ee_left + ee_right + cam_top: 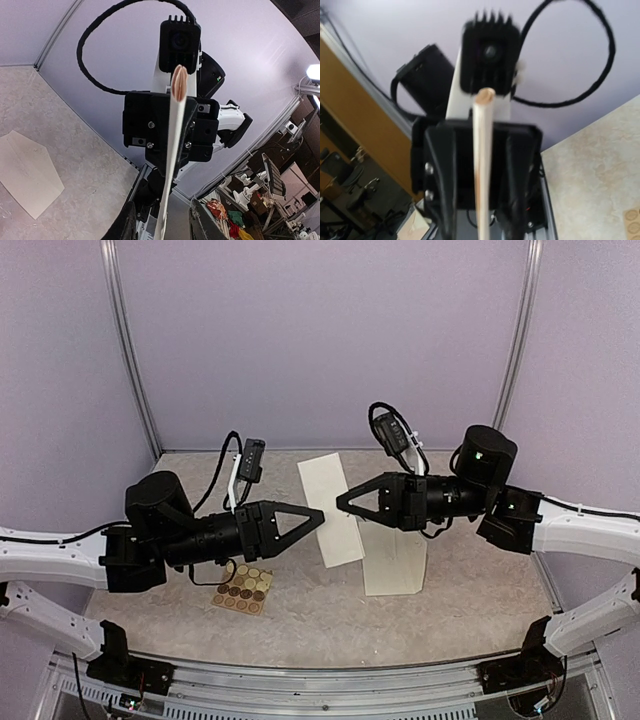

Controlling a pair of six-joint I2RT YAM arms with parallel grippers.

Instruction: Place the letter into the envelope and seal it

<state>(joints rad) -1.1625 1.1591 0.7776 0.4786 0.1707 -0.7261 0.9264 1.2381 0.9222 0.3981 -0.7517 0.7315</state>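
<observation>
Left wrist view only: pointed flap of envelope (27,172); left claw (320,517) ajar around letter (171,150), right claw (341,505) tight on it.

The left arm (40,560) and the right arm (590,530) had white links and black rounded joints. The left gripper (322,517) and the right gripper (340,505) were black with tapered fingers (295,510); a black cable (82,55) looped by the finned wrist camera (180,37), above small silver screws (149,124).

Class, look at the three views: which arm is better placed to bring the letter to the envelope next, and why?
Probably the right. The right hand is shut on the letter, and the envelope lies flat beneath that arm. The left hand stands open around the sheet.
</observation>
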